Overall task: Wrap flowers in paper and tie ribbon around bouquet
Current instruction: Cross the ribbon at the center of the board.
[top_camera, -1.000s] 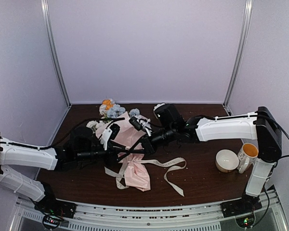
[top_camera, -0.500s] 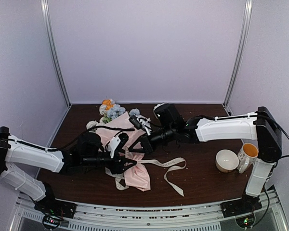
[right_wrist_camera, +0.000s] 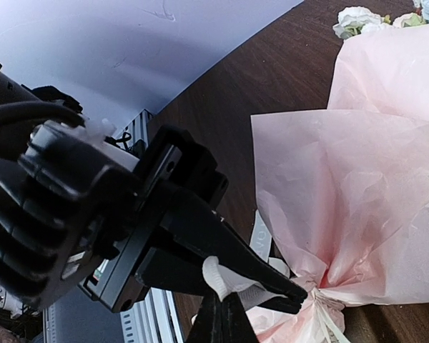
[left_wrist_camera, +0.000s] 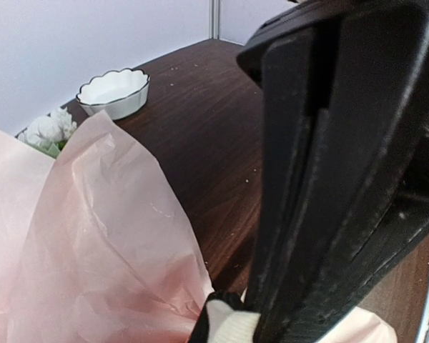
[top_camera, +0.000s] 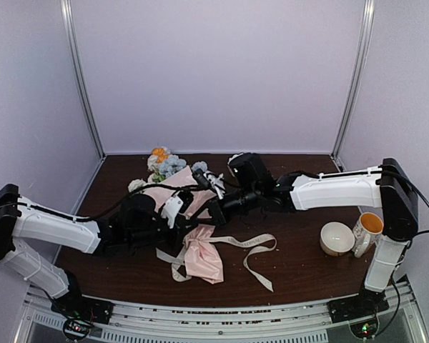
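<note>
The bouquet lies on the table with the flowers (top_camera: 163, 161) at the far left and the pale pink paper (top_camera: 175, 194) cinched low down, its tail (top_camera: 204, 261) flaring toward me. The cream ribbon (top_camera: 247, 243) trails to the right of the tail. My left gripper (top_camera: 194, 214) and right gripper (top_camera: 211, 212) meet tip to tip beside the cinch. In the right wrist view, the left gripper (right_wrist_camera: 297, 296) is shut on a white loop of ribbon (right_wrist_camera: 232, 280). That loop rises from my right gripper (right_wrist_camera: 222, 307), also shut on it, next to the paper (right_wrist_camera: 357, 186).
A plain white bowl (top_camera: 336, 238) and a white mug (top_camera: 367, 230) with an orange inside stand at the right, near the right arm's base. The left wrist view shows another, scalloped bowl (left_wrist_camera: 114, 91) beyond the paper (left_wrist_camera: 93, 243). The grey rail (top_camera: 222, 321) runs along the near edge.
My left gripper has moved only slightly, staying by the right gripper's tip, and closed on the ribbon loop. The right arm has stayed put.
</note>
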